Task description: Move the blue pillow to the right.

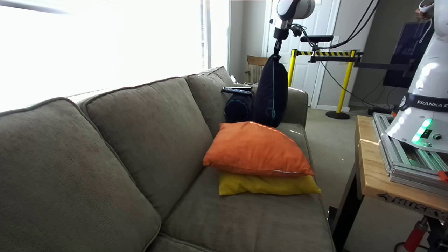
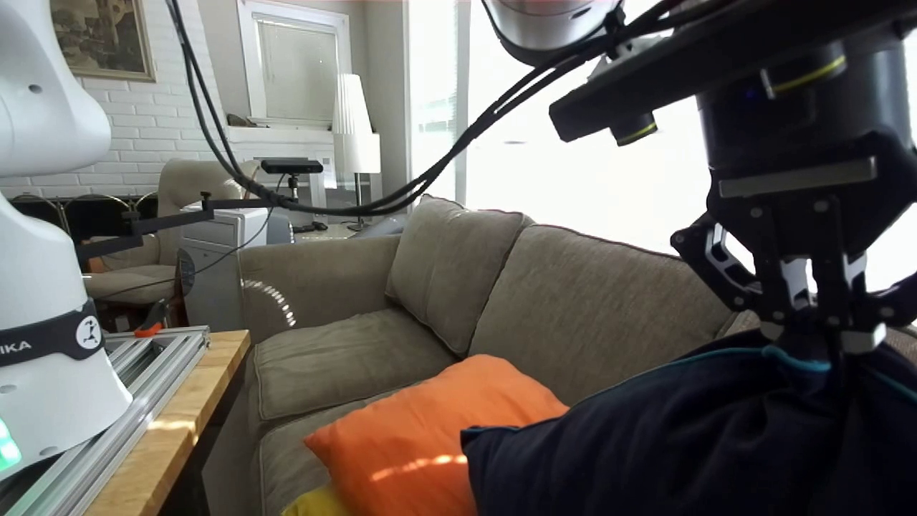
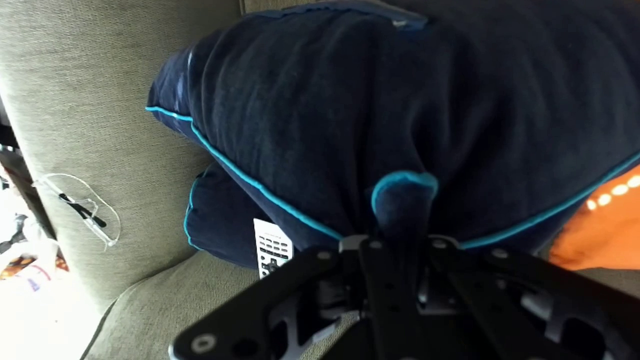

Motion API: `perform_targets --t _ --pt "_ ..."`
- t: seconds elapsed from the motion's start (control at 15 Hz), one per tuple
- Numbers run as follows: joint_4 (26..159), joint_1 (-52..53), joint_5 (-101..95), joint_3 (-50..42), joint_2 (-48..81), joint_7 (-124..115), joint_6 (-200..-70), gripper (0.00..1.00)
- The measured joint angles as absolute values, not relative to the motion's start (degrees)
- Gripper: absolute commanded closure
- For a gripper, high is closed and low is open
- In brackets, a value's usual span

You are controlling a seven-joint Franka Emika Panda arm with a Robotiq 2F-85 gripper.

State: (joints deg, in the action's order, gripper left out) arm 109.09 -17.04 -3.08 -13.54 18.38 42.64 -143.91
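Observation:
The blue pillow (image 1: 271, 91) is dark navy with turquoise piping. It stands on edge at the far end of the sofa in an exterior view and fills the lower right in an exterior view (image 2: 645, 459). My gripper (image 1: 277, 53) is above it, shut on its gathered top edge. In the wrist view, a fold of the blue pillow (image 3: 310, 110) pokes up between the fingertips (image 3: 402, 245). The pillow's lower end is partly hidden behind the orange pillow (image 1: 257, 150), so I cannot tell whether it touches the seat.
The orange pillow lies on a flatter yellow pillow (image 1: 269, 184) on the sofa seat (image 1: 280, 217). A small navy bolster (image 1: 238, 109) with remotes (image 1: 237, 91) on top sits beside the blue pillow, against the backrest (image 1: 210, 91). The sofa arm (image 1: 298, 105) stands behind. A wooden bench (image 1: 371, 168) carries the robot base.

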Motion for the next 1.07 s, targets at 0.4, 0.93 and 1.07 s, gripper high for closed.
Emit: perform_targets --t 0.4,0.93,1.07 --pt "108.42 -17.01 -3.13 -12.77 18.52 42.37 -142.95 0.97" --pt "108.47 -17.05 -3.16 -12.05 12.67 43.23 -131.92 0.97" --pt "108.47 -17.13 -3.16 -12.22 11.16 43.76 -128.73 0.97"
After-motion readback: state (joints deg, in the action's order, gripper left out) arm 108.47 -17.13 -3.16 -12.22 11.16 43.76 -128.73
